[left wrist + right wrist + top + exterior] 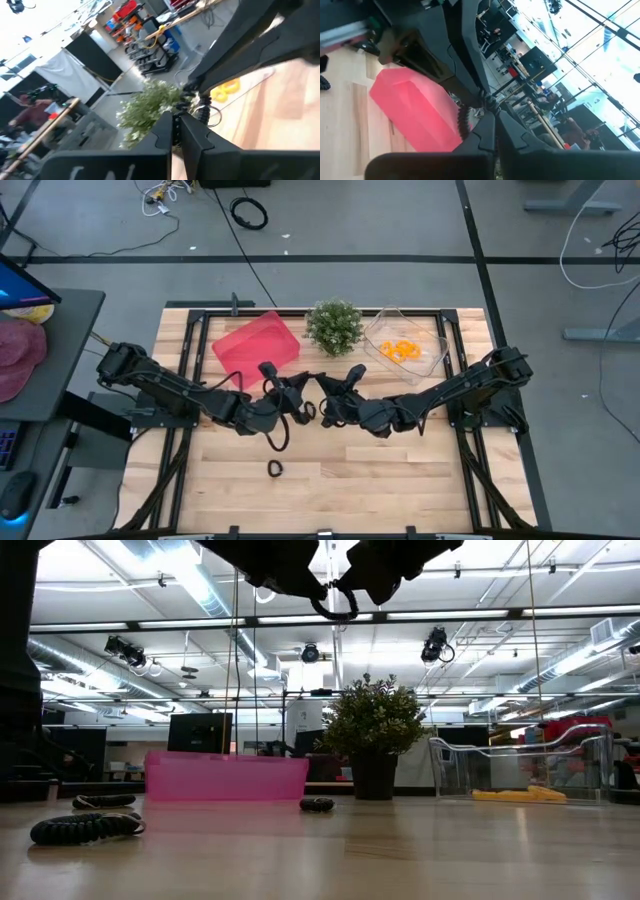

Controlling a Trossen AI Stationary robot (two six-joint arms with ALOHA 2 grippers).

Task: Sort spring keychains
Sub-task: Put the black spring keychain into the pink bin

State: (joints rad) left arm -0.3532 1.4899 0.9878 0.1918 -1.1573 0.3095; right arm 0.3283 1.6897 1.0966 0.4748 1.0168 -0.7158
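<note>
From above, you see both arms stretched inward, the left gripper (303,394) and right gripper (322,402) meeting mid-table, both clamped on one black spring keychain (311,409), mostly hidden between them. Another black keychain (275,468) lies at six o'clock; orange keychains (401,350) sit in the clear bin (435,346) at two o'clock. At table height, the loop (336,606) dangles overhead. Your wrist views show each gripper's fingers pressed together.

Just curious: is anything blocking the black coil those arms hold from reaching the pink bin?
Nothing visible does. The left gripper and right gripper hold the black coil in the air near the pink bin; the plant stands beside it.
</note>
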